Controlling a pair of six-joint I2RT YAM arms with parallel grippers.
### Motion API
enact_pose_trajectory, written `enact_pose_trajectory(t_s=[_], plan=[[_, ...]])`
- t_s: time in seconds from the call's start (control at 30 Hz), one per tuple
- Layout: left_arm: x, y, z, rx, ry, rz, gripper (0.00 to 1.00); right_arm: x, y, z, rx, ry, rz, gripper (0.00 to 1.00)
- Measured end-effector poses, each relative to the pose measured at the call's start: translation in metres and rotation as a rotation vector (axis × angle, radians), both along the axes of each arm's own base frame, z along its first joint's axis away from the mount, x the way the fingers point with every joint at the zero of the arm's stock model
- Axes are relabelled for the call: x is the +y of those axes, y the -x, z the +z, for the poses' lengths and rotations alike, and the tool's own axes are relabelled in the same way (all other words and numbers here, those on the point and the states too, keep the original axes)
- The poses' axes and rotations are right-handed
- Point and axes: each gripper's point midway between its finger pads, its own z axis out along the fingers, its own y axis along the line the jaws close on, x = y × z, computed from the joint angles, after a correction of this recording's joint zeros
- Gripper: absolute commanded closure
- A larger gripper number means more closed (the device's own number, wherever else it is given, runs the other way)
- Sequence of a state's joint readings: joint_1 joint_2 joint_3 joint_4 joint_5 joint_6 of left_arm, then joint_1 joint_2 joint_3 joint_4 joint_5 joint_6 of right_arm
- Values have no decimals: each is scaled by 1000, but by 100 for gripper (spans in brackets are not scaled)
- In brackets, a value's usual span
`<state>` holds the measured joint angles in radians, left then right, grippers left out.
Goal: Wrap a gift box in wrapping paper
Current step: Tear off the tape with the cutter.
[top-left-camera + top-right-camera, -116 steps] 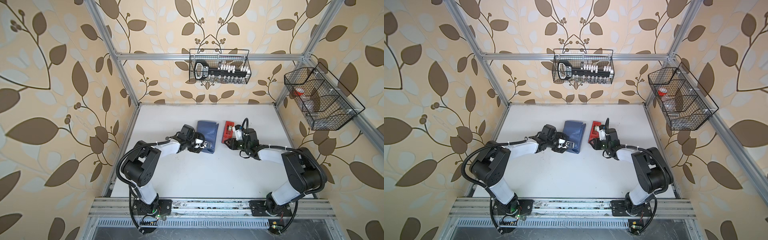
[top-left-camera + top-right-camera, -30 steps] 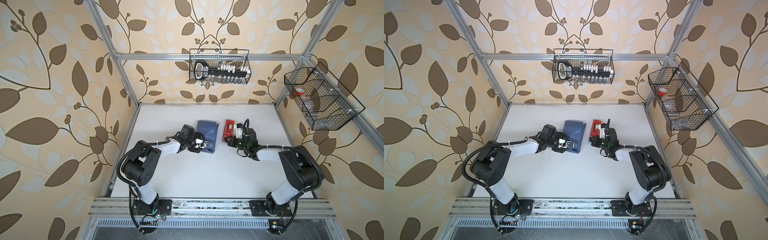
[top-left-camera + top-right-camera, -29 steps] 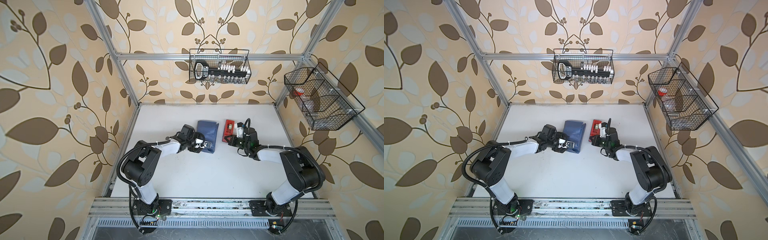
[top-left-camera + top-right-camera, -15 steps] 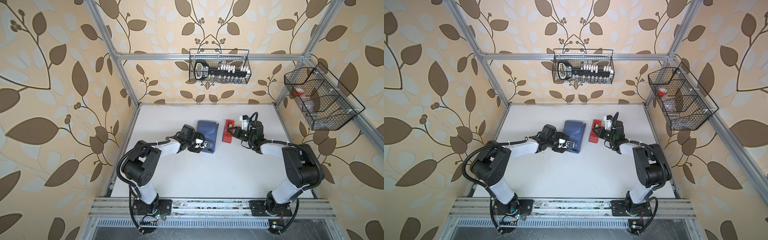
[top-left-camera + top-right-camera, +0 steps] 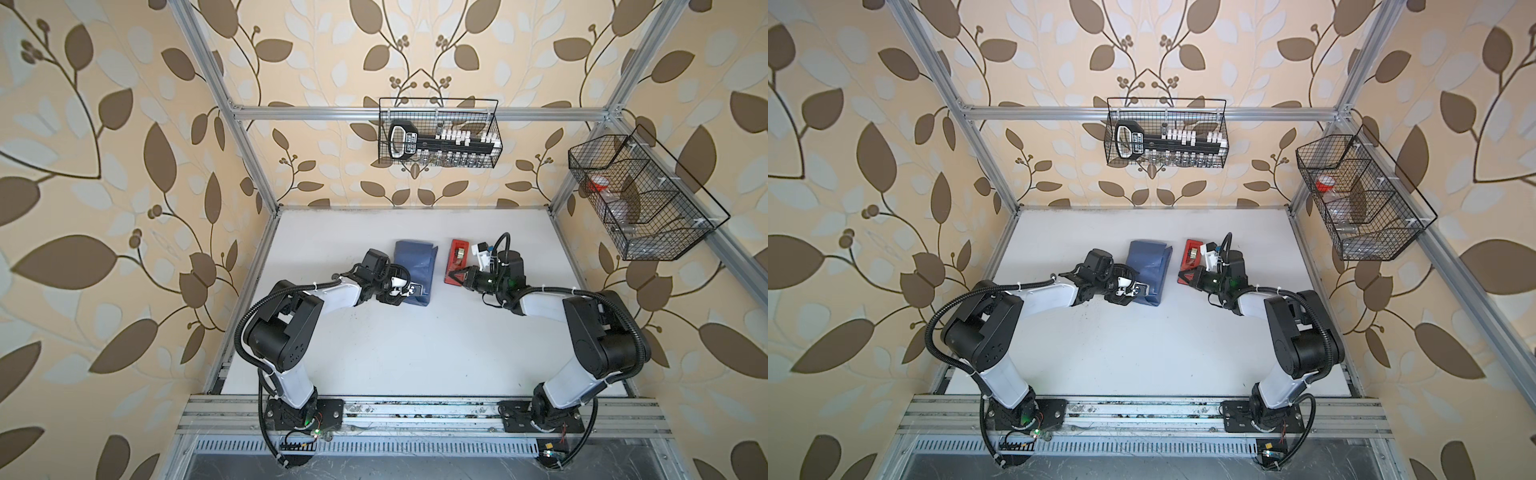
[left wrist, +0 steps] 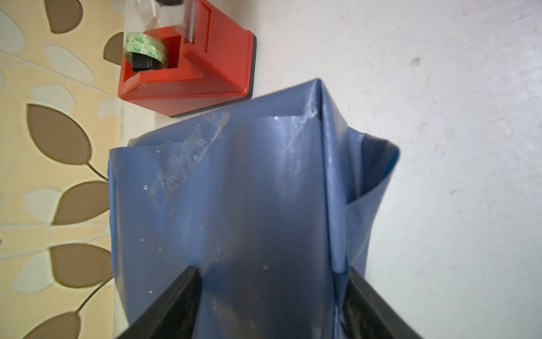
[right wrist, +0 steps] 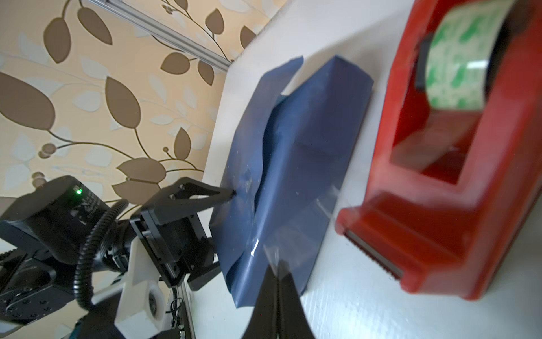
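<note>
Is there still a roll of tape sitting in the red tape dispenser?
Yes, in the left wrist view a green-printed tape roll sits in the slot of the red tape dispenser.

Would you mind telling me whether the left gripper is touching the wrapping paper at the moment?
Touching. In the left wrist view the left gripper straddles the wrapping paper, both fingers pressed against its sides; the right wrist view shows a fingertip meeting the sheet.

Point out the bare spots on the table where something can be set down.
Free: the white table between both arm bases, and the strip along the back wall. Crowded: mid-table, where wrapped gift box and red tape dispenser sit close between both grippers.
</note>
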<state>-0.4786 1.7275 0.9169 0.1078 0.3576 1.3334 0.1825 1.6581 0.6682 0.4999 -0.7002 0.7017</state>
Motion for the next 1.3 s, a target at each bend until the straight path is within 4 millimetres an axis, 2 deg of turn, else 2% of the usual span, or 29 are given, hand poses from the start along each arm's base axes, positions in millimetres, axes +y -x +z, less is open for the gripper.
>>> enact_pose_trajectory(t_s=[0.13,0.33,0.57,0.8,1.1,1.23,1.3], plan=[[0,0,0,-1,0,0,24,-5,11,-16,40,17,5,100],[0,-1,0,-2,1,0,24,-9,16,-28,55,45,9,100],[0,-1,-1,-2,1,-1,24,-9,23,-46,89,68,21,77],[-1,-1,-1,-5,1,0,24,-7,35,-57,113,79,33,67],[-2,-4,-1,-11,5,-1,24,-6,56,-68,142,91,39,59],[-2,-4,-1,-11,4,0,24,-11,72,-65,135,98,23,51],[-2,-4,-1,-11,4,0,24,-15,77,-57,109,107,11,47]])
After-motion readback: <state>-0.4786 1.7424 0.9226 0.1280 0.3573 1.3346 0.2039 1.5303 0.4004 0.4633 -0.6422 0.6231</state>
